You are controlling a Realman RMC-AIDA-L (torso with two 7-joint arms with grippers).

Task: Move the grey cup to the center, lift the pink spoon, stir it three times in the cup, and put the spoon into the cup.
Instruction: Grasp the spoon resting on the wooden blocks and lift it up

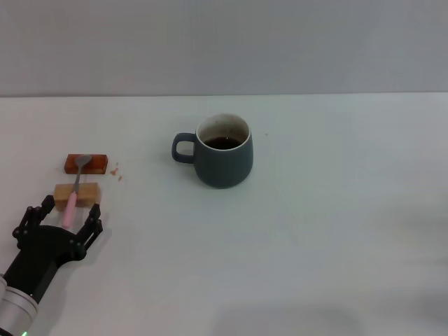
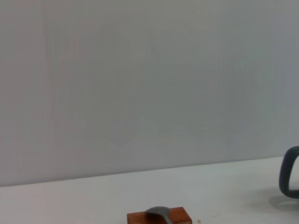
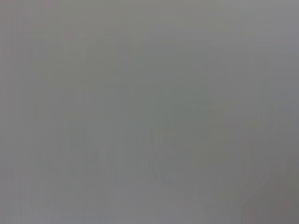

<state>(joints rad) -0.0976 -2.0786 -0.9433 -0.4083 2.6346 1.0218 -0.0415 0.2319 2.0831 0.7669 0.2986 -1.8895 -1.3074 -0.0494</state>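
Count: one grey cup, one pink spoon, two wooden blocks, one red-brown block and one tan block; all on the white table.

Left gripper sits low at the table's near-left corner; jaws spread wide, one finger on each side of the spoon's pink handle end; fingers not closed on it, contact can't be confirmed, nothing gripped.

Spoon runs straight ahead of the claw: pink handle lies across the tan block just beyond the fingertips, grey neck spans the gap, bowl rests on the red-brown block farther out. A few reddish crumbs lie on the table just right of the blocks.

Cup stands upright well ahead and to the right of the claw, handle turned back toward the claw's side, dark liquid inside; nothing touches it. Left wrist view catches only the red-brown block with the spoon bowl on top and the cup's handle at frame edge.

Right gripper not visible in any view.
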